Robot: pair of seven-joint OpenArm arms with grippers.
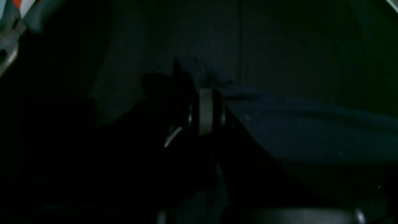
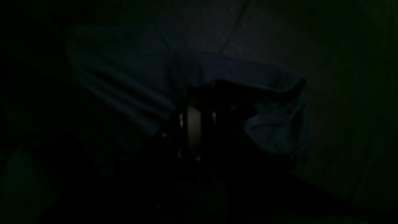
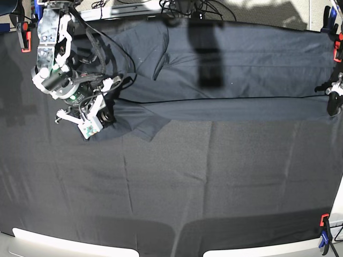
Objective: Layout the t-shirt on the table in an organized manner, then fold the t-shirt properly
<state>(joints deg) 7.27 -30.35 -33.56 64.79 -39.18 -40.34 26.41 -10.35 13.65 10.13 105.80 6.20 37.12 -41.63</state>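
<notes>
The dark grey t-shirt (image 3: 230, 64) lies spread across the far half of the table (image 3: 187, 187), with a long fold line running left to right. Its near strip is stretched between both grippers. My right gripper (image 3: 110, 113) is shut on the shirt's left end, where a sleeve-like flap (image 3: 142, 126) spills toward me. At the right edge of the table, my left gripper (image 3: 333, 101) is shut on the other end. In the dim wrist views, cloth bunches at the left gripper (image 1: 205, 93) and drapes in pleats around the right gripper (image 2: 192, 102).
Red clamps hold the black table cloth at the far left (image 3: 24, 40), far right (image 3: 338, 48) and near right (image 3: 323, 220) corners. Cables hang behind the far edge (image 3: 187, 8). A clamp (image 1: 11, 21) shows at the top left of the left wrist view.
</notes>
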